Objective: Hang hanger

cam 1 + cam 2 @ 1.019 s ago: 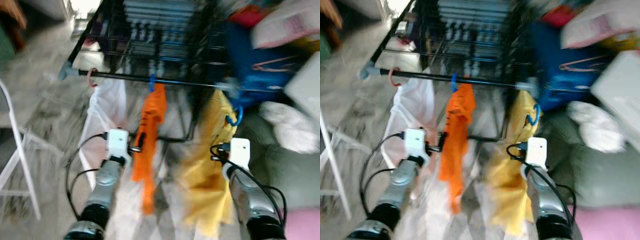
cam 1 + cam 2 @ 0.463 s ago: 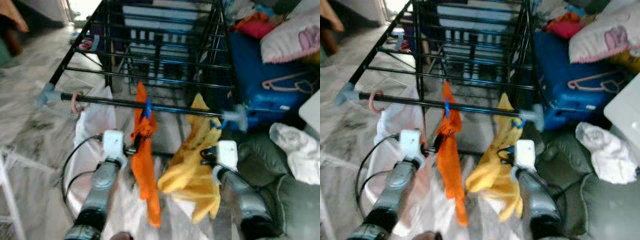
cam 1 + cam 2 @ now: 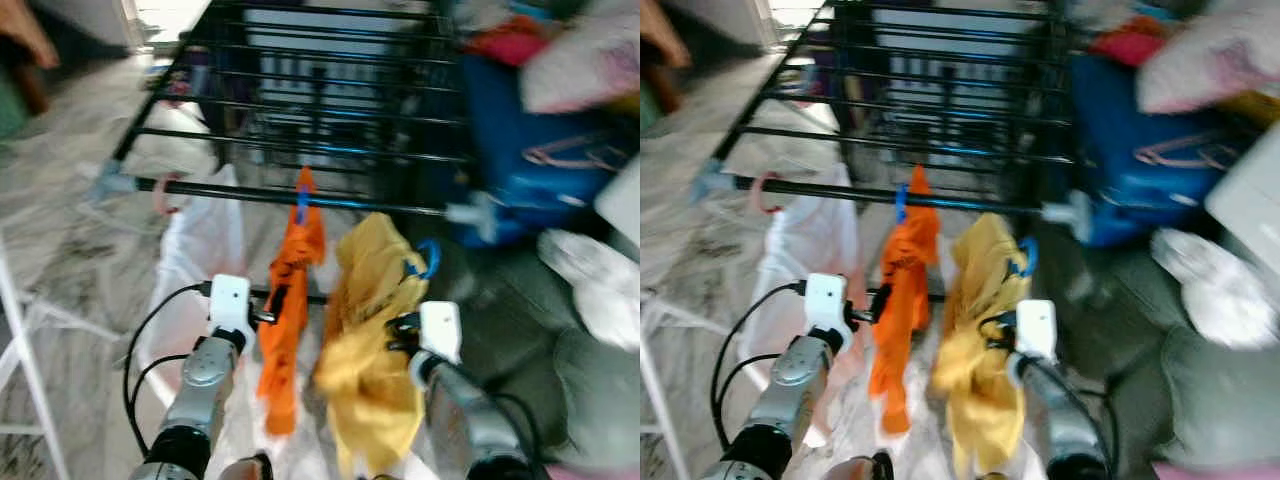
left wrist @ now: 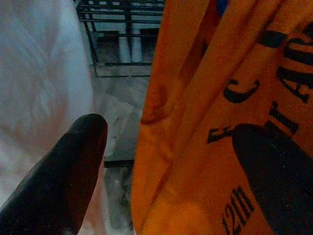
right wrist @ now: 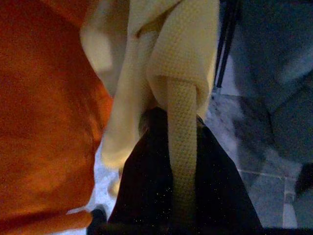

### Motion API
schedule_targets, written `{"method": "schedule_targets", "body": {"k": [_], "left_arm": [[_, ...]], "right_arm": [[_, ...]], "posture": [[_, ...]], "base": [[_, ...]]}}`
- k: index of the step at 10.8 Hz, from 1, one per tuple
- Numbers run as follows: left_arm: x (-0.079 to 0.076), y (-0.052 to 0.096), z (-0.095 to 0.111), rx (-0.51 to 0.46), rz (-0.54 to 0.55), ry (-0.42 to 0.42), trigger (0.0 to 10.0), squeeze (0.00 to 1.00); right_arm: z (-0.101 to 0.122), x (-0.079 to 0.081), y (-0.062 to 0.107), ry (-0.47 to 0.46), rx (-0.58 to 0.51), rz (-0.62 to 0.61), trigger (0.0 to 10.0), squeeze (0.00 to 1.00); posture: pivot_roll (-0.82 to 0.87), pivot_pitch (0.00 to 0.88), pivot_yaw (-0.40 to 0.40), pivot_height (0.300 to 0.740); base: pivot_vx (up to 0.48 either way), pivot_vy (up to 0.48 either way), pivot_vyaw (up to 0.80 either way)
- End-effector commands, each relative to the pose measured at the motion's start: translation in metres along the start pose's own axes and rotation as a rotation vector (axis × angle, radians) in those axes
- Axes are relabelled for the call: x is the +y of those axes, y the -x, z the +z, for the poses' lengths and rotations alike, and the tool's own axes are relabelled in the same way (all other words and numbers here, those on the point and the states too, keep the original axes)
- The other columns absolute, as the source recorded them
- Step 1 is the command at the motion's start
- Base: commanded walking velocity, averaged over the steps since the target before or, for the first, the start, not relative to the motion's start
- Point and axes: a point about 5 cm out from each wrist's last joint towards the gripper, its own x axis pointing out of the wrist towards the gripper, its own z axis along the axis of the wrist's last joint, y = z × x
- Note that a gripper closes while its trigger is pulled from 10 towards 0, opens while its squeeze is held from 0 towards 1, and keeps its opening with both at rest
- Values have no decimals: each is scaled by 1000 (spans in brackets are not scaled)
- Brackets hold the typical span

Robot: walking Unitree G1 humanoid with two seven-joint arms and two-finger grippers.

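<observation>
Your right gripper [image 3: 400, 322], clenched on the crumpled yellow knit garment [image 3: 372, 330], holds its blue plastic hanger hook [image 3: 428, 258] seemingly below the black metal rack rail [image 3: 300, 197], so hanging remains.

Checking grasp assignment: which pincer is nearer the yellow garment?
Right. The right pincer is shut on the yellow garment, cloth draped over its fingers. The left pincer is off to its left, at the orange shirt.
</observation>
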Motion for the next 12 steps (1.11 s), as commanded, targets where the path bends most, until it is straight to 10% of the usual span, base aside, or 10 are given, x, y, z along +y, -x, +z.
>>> {"method": "schedule_targets", "body": {"k": [1, 12], "left_arm": [[0, -1, 3, -3, -13, -4, 10000, 0], [-3, 2, 7, -10, -65, -26, 10000, 0]], "right_arm": [[13, -3, 5, 24, -83, -16, 10000, 0], [79, 20, -1, 109, -257, 187, 10000, 0]], "posture": [[-88, 122, -17, 740], [-88, 138, 1, 740]], "base": [[0, 0, 0], [0, 0, 0]]}}
